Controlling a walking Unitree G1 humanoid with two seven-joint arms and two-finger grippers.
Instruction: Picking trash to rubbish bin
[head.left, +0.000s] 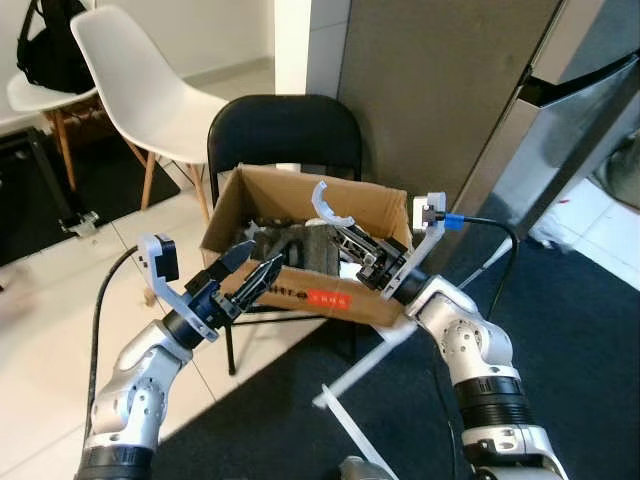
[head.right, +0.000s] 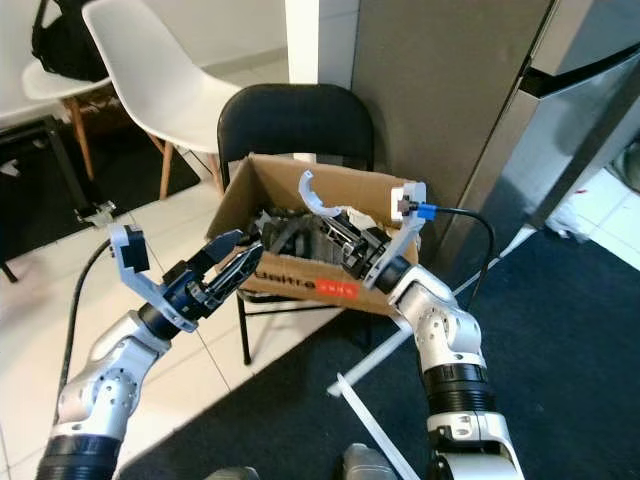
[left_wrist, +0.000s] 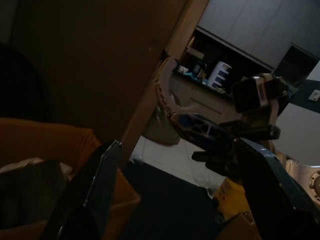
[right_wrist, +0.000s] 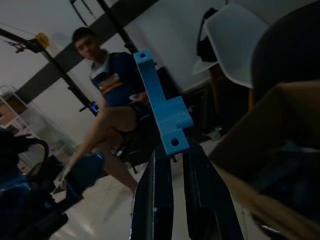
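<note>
Centre frame, over cardboard box (head.left: 300, 240): right tool (head.left: 340, 235) clamped on white bracket (head.left: 328, 205), long axis upright; left tool (head.left: 252, 270) parted, empty.

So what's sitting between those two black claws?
The cardboard box's front wall and dark trash lie between left gripper and right gripper, per the left eye view.

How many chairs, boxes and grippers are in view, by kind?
Chairs: 3, two white ones and a black one
Boxes: 1, cardboard
Grippers: 2, left gripper and right gripper, the right pinching a white bracket
Total: 6
</note>
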